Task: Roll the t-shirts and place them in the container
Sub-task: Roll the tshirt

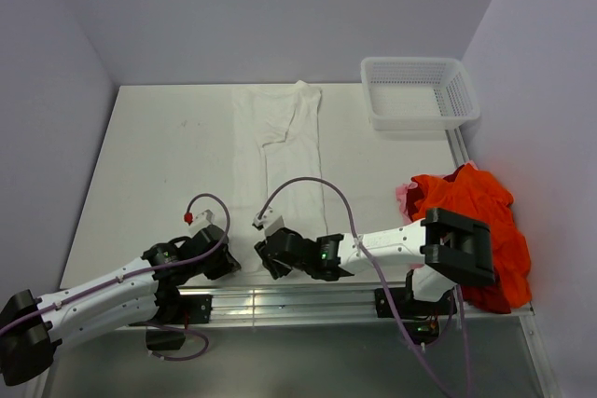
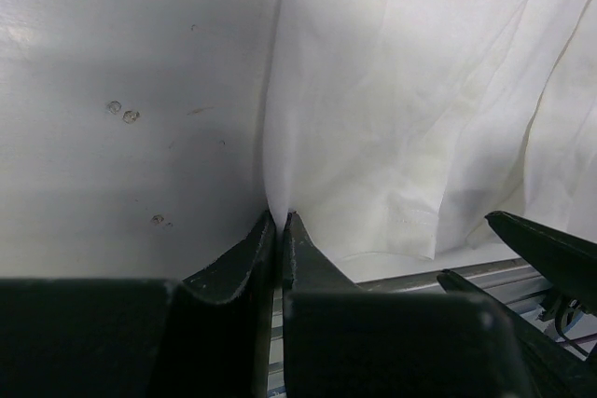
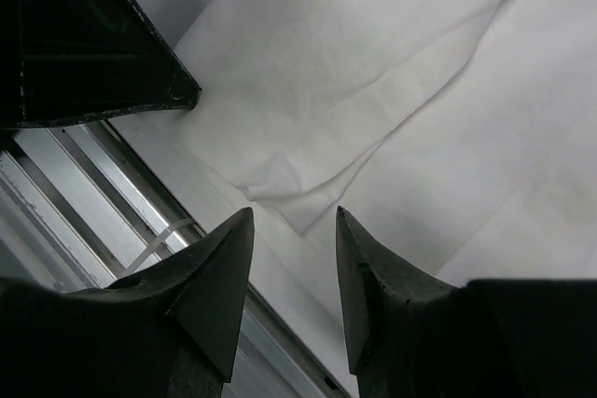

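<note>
1. Two grippers sit low at the near edge of the surface, both at the near hem of the white t-shirt. The left gripper has its jaws clenched. The shirt's left edge runs straight into the pinched tips, so it appears to be grasping that corner. The right gripper has its jaws released and holds nothing. A corner of the hem lies just beyond its tips.
2. The move turns on one relation: the shirt lies straight ahead of both sets of jaws. It is folded into a long strip whose long axis runs away from the arms toward the far wall, with the hem lying across the direction of reach. I judge that a roll would start at this hem and travel away, and that the right jaws must first close on their share of the hem.
3. The orange t-shirts lie heaped to the right, beside the right arm's elbow and well apart from the left arm. The right arm is clearly the nearer one to them.
4. The basket stands at the far right corner, apart from the white shirt.
5. Several things are hidden or unclear:
   - From above, the right arm covers the hem's right end.
   - No chest print shows.
   - I cannot tell how many shirts make up the orange heap.
</note>
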Motion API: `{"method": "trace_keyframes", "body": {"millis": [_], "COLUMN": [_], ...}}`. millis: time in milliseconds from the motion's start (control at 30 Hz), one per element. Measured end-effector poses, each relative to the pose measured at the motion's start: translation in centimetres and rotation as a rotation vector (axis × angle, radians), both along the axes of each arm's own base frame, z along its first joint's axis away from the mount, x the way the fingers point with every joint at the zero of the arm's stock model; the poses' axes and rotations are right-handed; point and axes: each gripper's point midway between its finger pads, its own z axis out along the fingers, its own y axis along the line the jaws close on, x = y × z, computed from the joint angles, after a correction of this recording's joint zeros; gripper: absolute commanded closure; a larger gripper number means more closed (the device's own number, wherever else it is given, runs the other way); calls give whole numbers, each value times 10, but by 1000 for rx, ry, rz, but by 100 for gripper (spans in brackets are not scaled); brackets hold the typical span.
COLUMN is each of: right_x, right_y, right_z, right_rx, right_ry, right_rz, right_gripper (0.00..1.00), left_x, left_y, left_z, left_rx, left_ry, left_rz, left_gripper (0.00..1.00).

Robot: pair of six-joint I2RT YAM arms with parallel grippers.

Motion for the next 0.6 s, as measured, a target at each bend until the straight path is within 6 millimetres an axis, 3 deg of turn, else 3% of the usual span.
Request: {"method": "trace_keyframes", "body": {"millis": [600], "right_x": [-10], "right_y": [7], "right_z": [-9], "right_rx": [-74], "right_ry": [-49], "right_rz": [99], "right_gripper": [57], "left_x": [0], "left_y": [0], "left_z": [0], "left_rx": [1], "left_ry": [-1], "left_rz": [-3], "left_gripper": [98]}}
